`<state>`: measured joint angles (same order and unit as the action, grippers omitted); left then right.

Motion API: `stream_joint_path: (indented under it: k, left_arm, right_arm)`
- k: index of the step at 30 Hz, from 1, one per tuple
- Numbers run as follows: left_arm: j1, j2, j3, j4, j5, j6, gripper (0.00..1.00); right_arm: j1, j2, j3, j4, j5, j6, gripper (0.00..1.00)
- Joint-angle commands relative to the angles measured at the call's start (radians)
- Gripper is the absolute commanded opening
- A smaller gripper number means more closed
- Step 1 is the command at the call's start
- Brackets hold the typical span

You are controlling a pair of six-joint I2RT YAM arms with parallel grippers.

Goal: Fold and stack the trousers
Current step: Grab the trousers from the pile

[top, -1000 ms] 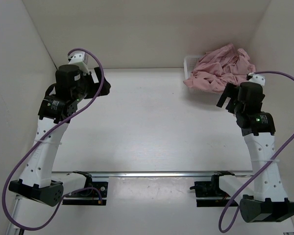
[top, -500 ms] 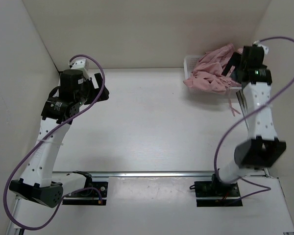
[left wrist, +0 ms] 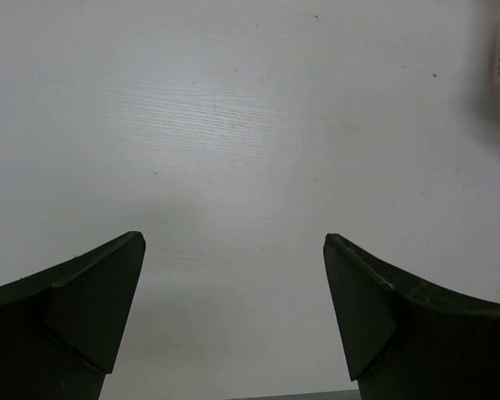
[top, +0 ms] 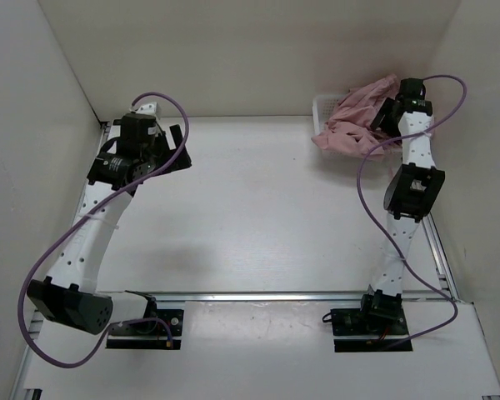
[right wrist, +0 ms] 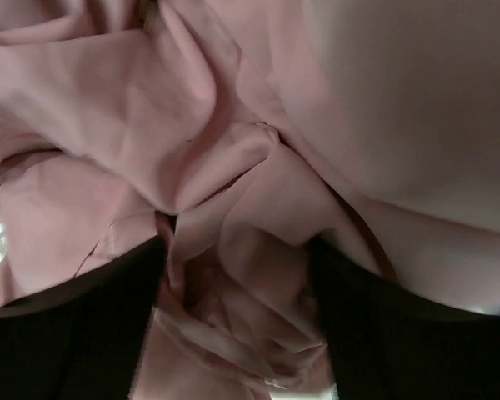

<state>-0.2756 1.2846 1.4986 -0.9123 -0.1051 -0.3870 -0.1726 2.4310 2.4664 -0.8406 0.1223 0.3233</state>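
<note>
The trousers (top: pixel 350 125) look soft, light and floppy; best pinched at a thick fold. The right gripper (right wrist: pixel 237 250) straddles cloth, spread wide; the left gripper (left wrist: pixel 233 242) gapes empty above the desk (left wrist: pixel 233 100).

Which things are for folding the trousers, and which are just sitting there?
For the job:
trousers, a crumpled pink heap
right hand, open, fingers down in the cloth
left hand, open, holding nothing

Just sitting there:
white basket, with the trousers piled in it
table
</note>
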Motion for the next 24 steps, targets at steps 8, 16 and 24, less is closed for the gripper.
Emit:
stream_joint_path:
  k: [8, 16, 24]
  left_arm:
    - [0.006, 0.058, 0.037, 0.003, -0.033, -0.016, 1.00]
    - [0.006, 0.007, 0.046, 0.003, -0.013, -0.016, 1.00]
    - [0.006, -0.086, 0.037, -0.030, -0.004, -0.035, 1.00]
  right_arm:
    - [-0.005, -0.009, 0.060, 0.094, -0.098, 0.033, 0.04]
    - [0.033, -0.275, 0.066, 0.103, -0.180, -0.009, 0.00]
    - [0.254, -0.679, 0.114, 0.155, -0.231, -0.085, 0.00]
